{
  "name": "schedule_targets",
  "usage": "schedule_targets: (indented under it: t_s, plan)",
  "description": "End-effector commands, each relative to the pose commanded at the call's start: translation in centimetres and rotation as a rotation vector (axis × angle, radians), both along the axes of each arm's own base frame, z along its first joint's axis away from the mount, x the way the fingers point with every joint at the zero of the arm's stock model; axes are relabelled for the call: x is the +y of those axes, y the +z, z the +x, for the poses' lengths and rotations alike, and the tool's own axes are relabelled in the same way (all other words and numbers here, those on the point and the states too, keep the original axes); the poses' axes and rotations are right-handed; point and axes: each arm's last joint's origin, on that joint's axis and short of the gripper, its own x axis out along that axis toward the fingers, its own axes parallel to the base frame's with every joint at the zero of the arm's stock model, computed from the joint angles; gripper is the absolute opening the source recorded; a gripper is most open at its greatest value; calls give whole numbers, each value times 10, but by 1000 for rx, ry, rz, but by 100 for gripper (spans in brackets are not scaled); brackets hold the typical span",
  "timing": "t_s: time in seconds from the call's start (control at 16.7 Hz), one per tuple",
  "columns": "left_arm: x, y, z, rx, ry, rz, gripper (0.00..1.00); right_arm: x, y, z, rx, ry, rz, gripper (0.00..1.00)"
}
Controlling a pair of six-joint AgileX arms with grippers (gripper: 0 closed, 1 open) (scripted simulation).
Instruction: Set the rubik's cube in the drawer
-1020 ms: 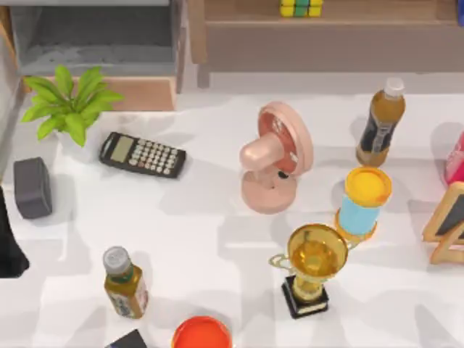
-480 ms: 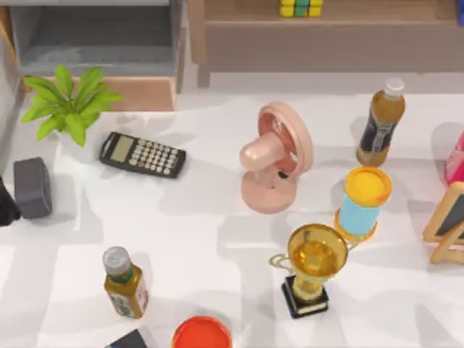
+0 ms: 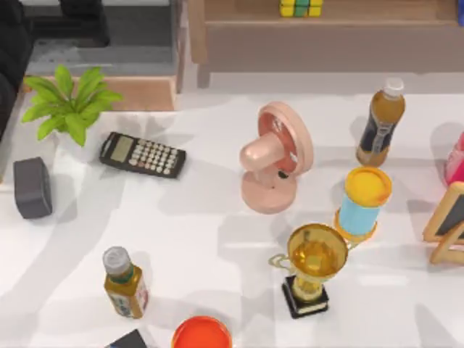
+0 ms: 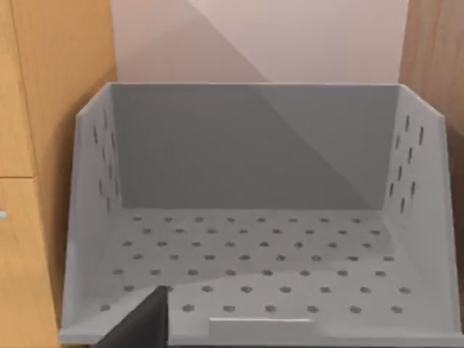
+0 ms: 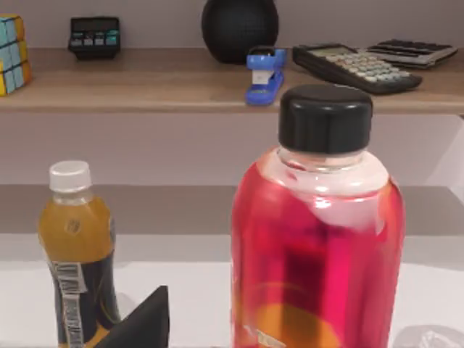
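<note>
The rubik's cube (image 3: pixel 301 7), with yellow and green tiles, sits on the long brown shelf (image 3: pixel 326 32) at the back of the table; the right wrist view catches it at the shelf's end (image 5: pixel 10 54). The drawer (image 3: pixel 138 93) stands pulled out at the back left, dark grey inside with a tan front panel. My left gripper (image 3: pixel 83 13) hovers over the drawer's far end, its arm running down the table's left edge. In the left wrist view the drawer's perforated grey floor (image 4: pixel 254 254) lies bare. My right arm is parked near a red bottle (image 5: pixel 319 232).
A pink fan (image 3: pixel 275 156) stands mid-table between drawer and cube. A plant (image 3: pixel 69 101), calculator (image 3: pixel 141 154) and grey box (image 3: pixel 32 187) lie left. Tea bottles (image 3: pixel 380 123) (image 3: pixel 125 283), a blue can (image 3: pixel 364 199), trophy (image 3: pixel 313 264) and wooden frame (image 3: pixel 449 221) stand nearby.
My left arm has swung from the table's left edge up to the back, so its gripper is now over the drawer. Nothing else has moved.
</note>
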Motion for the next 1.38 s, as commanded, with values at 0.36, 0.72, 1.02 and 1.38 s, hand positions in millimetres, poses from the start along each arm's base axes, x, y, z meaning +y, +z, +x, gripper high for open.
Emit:
schedule_targets:
  t_s: [0.36, 0.72, 1.02, 1.38]
  plan:
    - [-125, -23, 99, -6, -9, -2, 100, 0, 0, 0, 0, 0, 0, 100]
    - [-240, -109, 135, -2, -12, 7, 100, 0, 0, 0, 0, 0, 0, 100]
    - [-281, -156, 137, -6, -6, 6, 100, 0, 0, 0, 0, 0, 0, 100]
    - [-281, -159, 138, -3, -2, 9, 100, 0, 0, 0, 0, 0, 0, 100]
